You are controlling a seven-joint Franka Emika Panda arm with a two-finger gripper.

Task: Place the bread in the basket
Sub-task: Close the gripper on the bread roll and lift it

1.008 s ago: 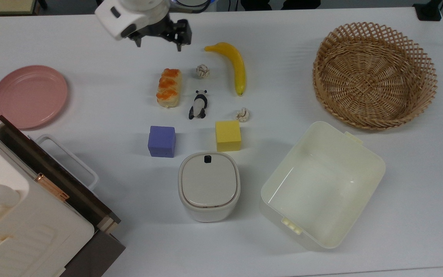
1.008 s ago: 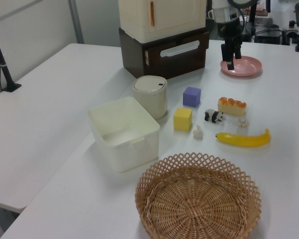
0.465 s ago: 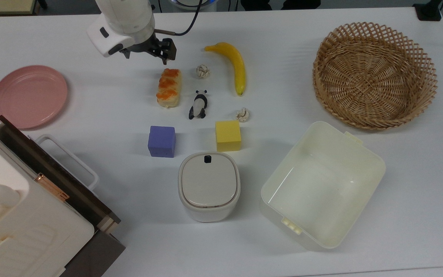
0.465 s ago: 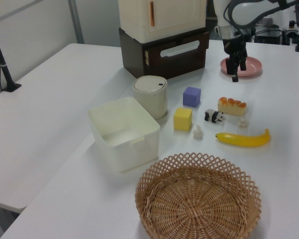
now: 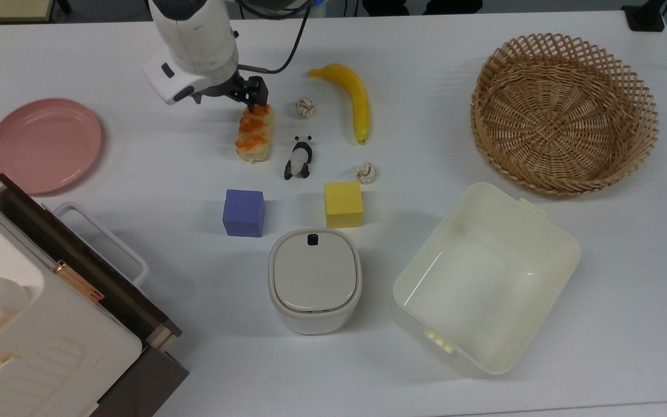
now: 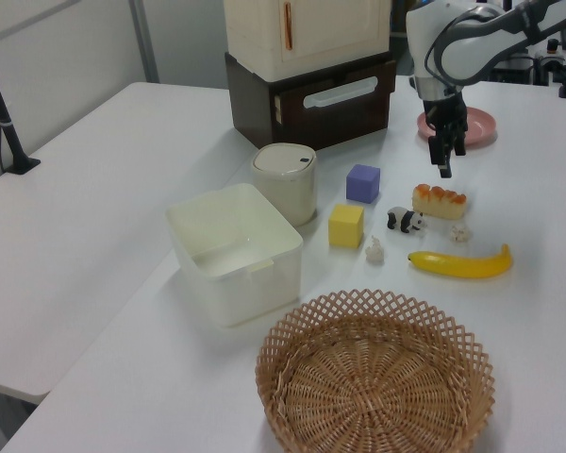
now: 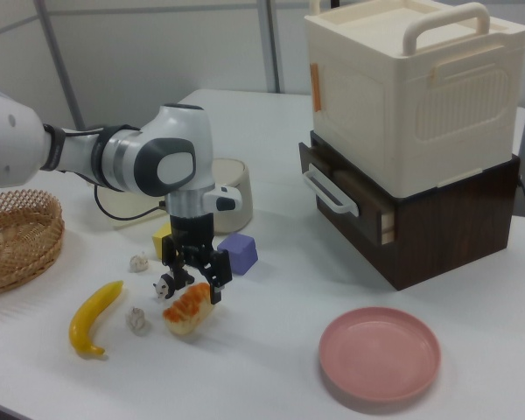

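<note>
one bumpy shiny bread [image 5: 254, 132] lies beside one smooth yellow banana [image 5: 351, 95]. one round woven basket [image 5: 565, 110] sits far from the bread. the gripper [image 7: 192, 284] hangs wide open over the bread, holding nothing.

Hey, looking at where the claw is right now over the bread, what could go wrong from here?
1. The claw hangs over one end of the bread, not its middle, so a grip there may tip or drop the loaf.
2. The panda figure and a small crumpled ball sit close beside the bread and could get knocked.
3. The basket is far across the table, past the banana, so a weak grip could fail on the way.
</note>
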